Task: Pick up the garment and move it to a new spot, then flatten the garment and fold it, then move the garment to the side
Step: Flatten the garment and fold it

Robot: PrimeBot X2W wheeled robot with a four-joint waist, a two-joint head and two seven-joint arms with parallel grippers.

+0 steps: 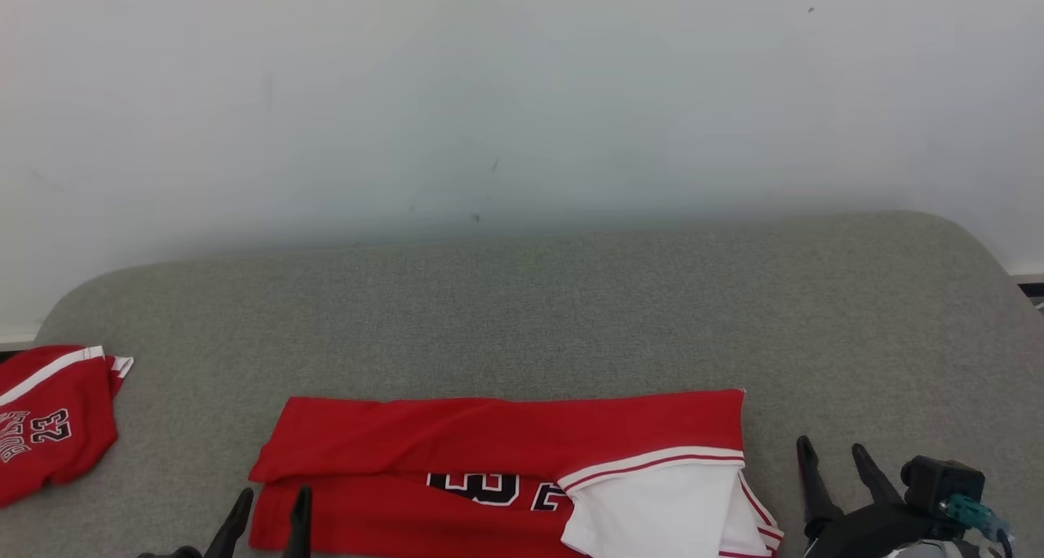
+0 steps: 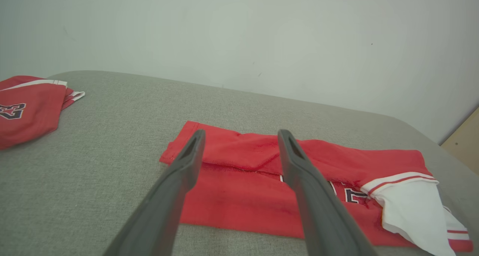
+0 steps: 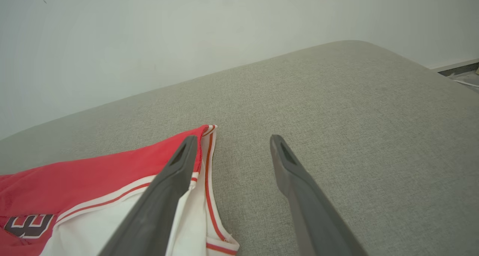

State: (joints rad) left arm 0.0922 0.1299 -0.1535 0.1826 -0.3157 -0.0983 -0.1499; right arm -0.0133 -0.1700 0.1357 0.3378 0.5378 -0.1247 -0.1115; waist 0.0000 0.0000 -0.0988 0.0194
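Lower middle of the head view: the garment (image 1: 489,452) — a red jersey with white trim and a dark number — lies on the grey surface (image 1: 571,313), doubled lengthwise into a long band. Its near edge is cut off by the bottom of the frame.
Long axis: left to right across the frame, parallel to the pale wall (image 1: 522,93) behind, with the red end at the left and a white panel turned over at the right end.
Left arm: the left pincer (image 1: 274,493) rises at the lower left, jaws spread wide and holding nothing. In its wrist view the two fingers stand over the band's left end, with the corner just beyond the left finger.
Right arm: the right pincer (image 1: 830,445) sits at the lower right, jaws likewise wide and empty. In its wrist view one finger overlaps the striped edge of the white end and the other is over bare surface.
Key relation: each pincer flanks one end of the band — left arm nearest the red end, right arm nearest the white end, the cloth between them and slightly ahead.
Contact: neither fingertip touches the cloth.
Step, as judged: the lengthwise fold looks done; a crosswise fold, end to end, seems next, before moving it aside.
Risk, as judged: the loose white flap may slip open when the right end is lifted.
Far left of the frame: a second red jersey (image 1: 49,419), well apart, at the surface's edge.
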